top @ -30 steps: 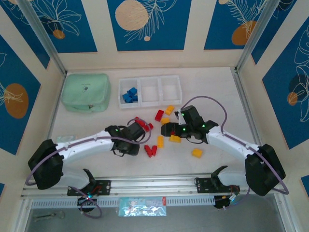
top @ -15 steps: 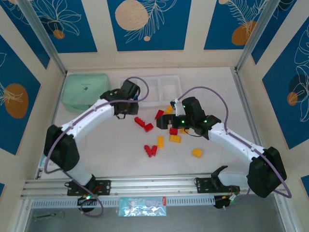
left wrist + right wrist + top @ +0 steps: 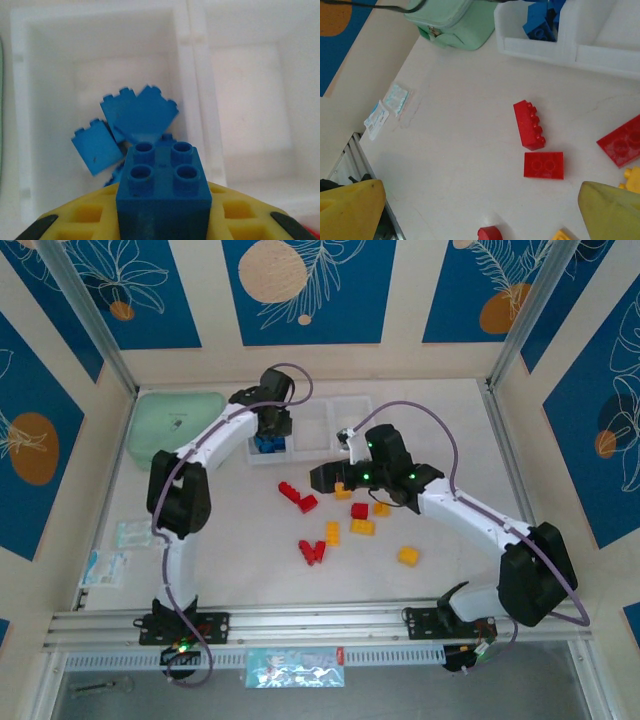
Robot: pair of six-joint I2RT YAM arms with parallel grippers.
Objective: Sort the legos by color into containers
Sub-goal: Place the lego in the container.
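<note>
My left gripper (image 3: pixel 272 428) hangs over the left bin of the white containers (image 3: pixel 310 452), shut on a blue four-stud brick (image 3: pixel 162 185). Below it several blue legos (image 3: pixel 137 122) lie in that bin (image 3: pixel 22 120); the middle bin (image 3: pixel 245 100) holds nothing. My right gripper (image 3: pixel 328 478) stands open above the table, its yellow fingertips (image 3: pixel 350 212) wide apart with nothing between them. Under it lie two red bricks (image 3: pixel 529 125) (image 3: pixel 543 165). More red legos (image 3: pixel 312 551) and yellow-orange ones (image 3: pixel 362 527) are scattered mid-table.
A mint-green zippered pouch (image 3: pixel 178 428) sits left of the bins. Small packets (image 3: pixel 105 567) lie near the left wall. One yellow brick (image 3: pixel 408 556) rests apart at the front right. A metal rail (image 3: pixel 320 620) runs along the near edge.
My left arm has swung from mid-table out to the left bin, carrying the blue brick. My right gripper has shifted left and farther away, staying open.
</note>
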